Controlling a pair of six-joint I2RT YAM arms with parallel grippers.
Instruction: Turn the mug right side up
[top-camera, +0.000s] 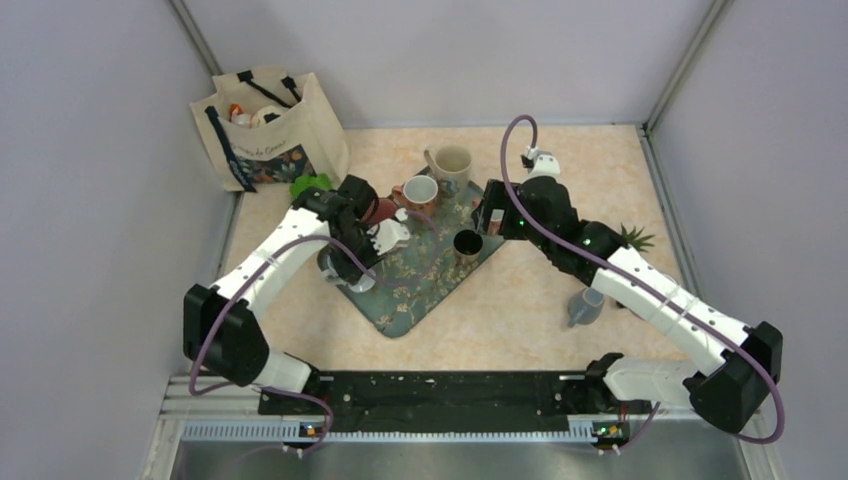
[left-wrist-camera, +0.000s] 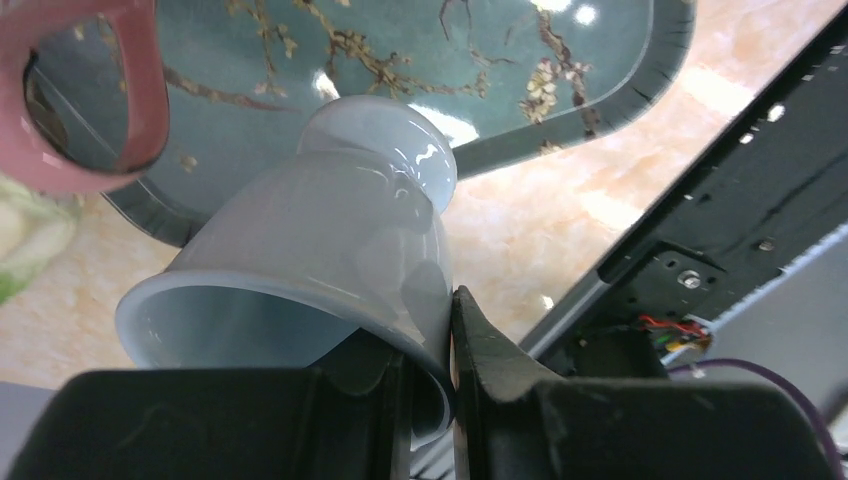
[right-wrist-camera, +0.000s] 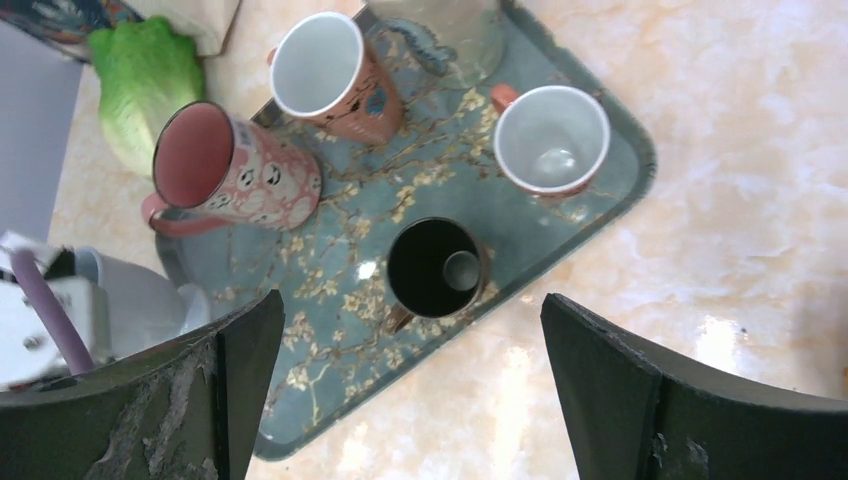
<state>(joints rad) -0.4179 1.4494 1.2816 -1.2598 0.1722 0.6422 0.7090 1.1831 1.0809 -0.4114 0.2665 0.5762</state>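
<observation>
A pale blue-white mug (left-wrist-camera: 340, 230) hangs tilted over the left edge of the teal blossom tray (left-wrist-camera: 560, 60), its base toward the tray and its mouth toward the camera. My left gripper (left-wrist-camera: 425, 330) is shut on the mug's rim, one finger inside and one outside. In the top view the mug (top-camera: 335, 268) sits at the tray's (top-camera: 400, 300) left corner under the left gripper (top-camera: 352, 258). It shows partly at the left of the right wrist view (right-wrist-camera: 150, 290). My right gripper (right-wrist-camera: 410, 303) is open and empty, high above the tray's right side (top-camera: 490, 215).
On the tray (right-wrist-camera: 330, 380) are a dark mug (right-wrist-camera: 435, 268), a pink patterned mug, a salmon mug (right-wrist-camera: 335, 65) and an orange mug (right-wrist-camera: 552, 137), all four upright. A tote bag (top-camera: 265, 125), lettuce (top-camera: 310, 185), a small plant (top-camera: 632, 237) and a blue-grey mug (top-camera: 585, 305) stand around.
</observation>
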